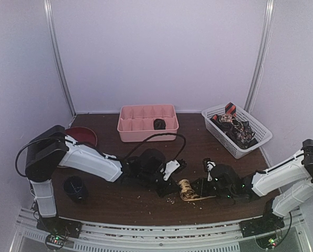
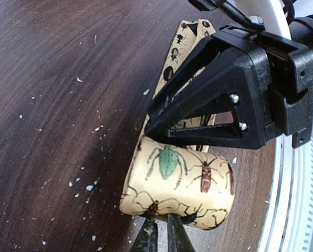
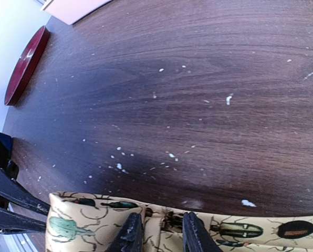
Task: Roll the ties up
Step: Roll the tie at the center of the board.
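The beetle-print necktie (image 2: 177,181) lies at about 6 o'clock on the worktop (image 1: 120,199), between the two arms. One end is wound into a fat cream coil, and the rest runs off as a flat strip.

The left gripper (image 2: 162,237) has its jaws nearly together at the coil's lower rim. I judge them clamped on the coil's wall.

The right gripper (image 3: 159,231) sits on the flat strip just beside the coil. Its jaws stand a little apart with printed fabric showing between them. I cannot tell whether they pinch the strip or only press it down.

Progress looks like early-to-middle:
- **Done:** the pink compartment tray (image 1: 146,137) at 12 o'clock holds one small dark bundle (image 1: 159,124) in a single cell. It is probably a finished roll, though it is too small to be sure. The other cells look bare.
- **In hand:** this necktie is part-wound. In the right wrist view the strip runs out of frame toward 3 o'clock, so an unknown length remains to be wound.
- **Left:** the white basket (image 1: 239,149) at 2 o'clock holds a heap of dark and red-patterned ties (image 1: 235,126), all unrolled.

So finishing this coil, stowing it and working through the basket would make up most of the job. Pale crumbs dot the worktop around the coil.
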{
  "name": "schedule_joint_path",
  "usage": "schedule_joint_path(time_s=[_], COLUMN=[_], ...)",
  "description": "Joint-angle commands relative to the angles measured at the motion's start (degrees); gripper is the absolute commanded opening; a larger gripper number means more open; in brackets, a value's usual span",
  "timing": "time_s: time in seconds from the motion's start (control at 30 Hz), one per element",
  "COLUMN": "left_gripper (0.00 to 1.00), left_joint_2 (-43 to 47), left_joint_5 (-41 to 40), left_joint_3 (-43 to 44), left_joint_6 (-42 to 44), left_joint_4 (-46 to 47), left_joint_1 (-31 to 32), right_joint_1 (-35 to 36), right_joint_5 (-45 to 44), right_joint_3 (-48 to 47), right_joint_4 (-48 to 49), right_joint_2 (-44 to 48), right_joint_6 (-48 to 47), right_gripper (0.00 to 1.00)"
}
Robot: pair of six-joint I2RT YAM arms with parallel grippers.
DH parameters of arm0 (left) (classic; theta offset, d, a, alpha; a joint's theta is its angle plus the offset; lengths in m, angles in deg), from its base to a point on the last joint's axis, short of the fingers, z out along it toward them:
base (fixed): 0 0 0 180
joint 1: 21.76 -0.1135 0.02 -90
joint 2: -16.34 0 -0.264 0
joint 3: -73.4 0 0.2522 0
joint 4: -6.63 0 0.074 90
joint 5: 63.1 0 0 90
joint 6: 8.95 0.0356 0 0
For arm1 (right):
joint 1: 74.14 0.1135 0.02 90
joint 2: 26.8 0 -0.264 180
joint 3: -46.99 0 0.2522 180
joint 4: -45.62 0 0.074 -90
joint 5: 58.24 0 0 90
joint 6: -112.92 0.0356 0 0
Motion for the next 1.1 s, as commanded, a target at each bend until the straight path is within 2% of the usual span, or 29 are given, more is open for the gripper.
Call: schedule_joint_path(time_s=[0.0,0.47,0.67,0.87,1.07], left_gripper=[0.10,0.11,0.12,0.11,0.12], left_joint_2=[-0.69,-1.95,-3.10,-4.79,-5.80], left_joint_5=[0.18,0.68,0.82,1.08,1.26], left_joint_3=[2.09,5.28,7.37,9.80,11.57], left_joint_6=[0.67,0.79,0.79,0.87,0.79], left_joint_4=[-0.11,-1.67,-2.49,-3.02,-3.32], left_joint_1=[0.33,0.44,0.62,1.01,1.36], right_joint_1=[-0.06,-0.03,-0.01,-0.01,-0.04], right_joint_5=[-4.23,-2.66,-1.13,0.42,0.99], right_joint_3=[1.09,3.77,3.81,2.59,0.72], right_joint_4=[-2.77,-3.31,-4.16,-5.34,-8.27], right_joint_2=[2.15,12.95,16.48,16.04,13.16], right_joint_6=[0.64,1.22,0.77,0.08,-0.73], right_gripper=[0.28,0.27,0.37,0.47,0.50])
